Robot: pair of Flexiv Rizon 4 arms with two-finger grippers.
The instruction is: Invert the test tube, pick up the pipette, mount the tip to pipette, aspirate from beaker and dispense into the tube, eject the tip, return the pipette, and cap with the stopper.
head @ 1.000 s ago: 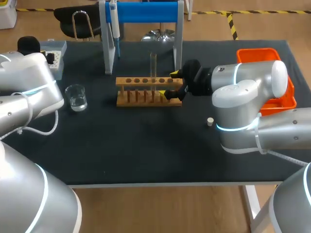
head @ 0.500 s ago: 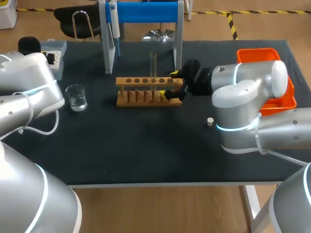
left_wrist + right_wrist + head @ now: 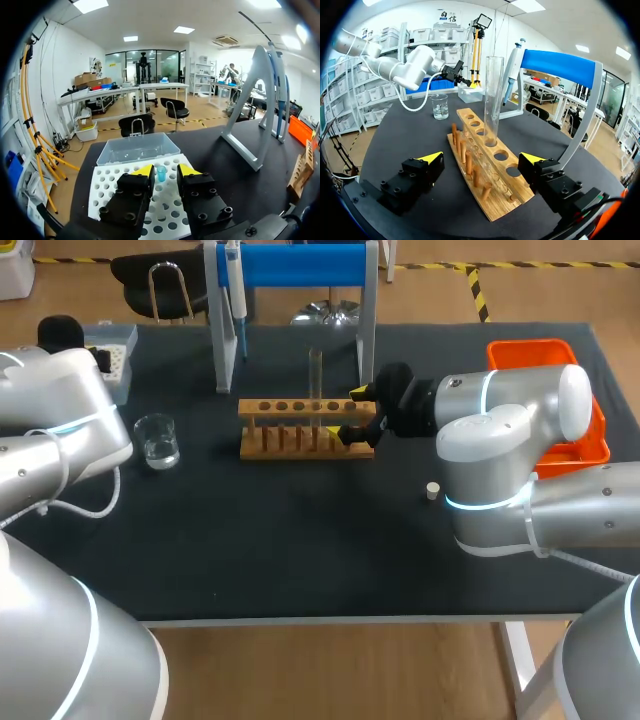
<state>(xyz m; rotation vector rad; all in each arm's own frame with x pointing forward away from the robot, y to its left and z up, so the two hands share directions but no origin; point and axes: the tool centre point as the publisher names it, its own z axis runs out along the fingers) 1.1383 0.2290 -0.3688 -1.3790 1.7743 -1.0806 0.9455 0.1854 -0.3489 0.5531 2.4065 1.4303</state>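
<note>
Toward the far middle of the matte black desk (image 3: 300, 540) stands a slatted wooden rack (image 3: 305, 427) with a row of round holes, and a clear glass test tube (image 3: 315, 375) stands upright in one of them. The right tool (image 3: 345, 412) straddles the rack's right end, its fingers spread wide and clear of the wood. At the far left, the left tool (image 3: 162, 172) hangs open over a white perforated tip box (image 3: 107, 192), with a pale blue tip (image 3: 161, 173) standing in the gap between its fingers. A squat glass beaker (image 3: 157, 440) of clear liquid sits left of the rack. The slim pipette (image 3: 234, 300) hangs on the blue-barred stand (image 3: 300, 265) behind. A small pale cylindrical stopper (image 3: 432, 490) lies near right.
</note>
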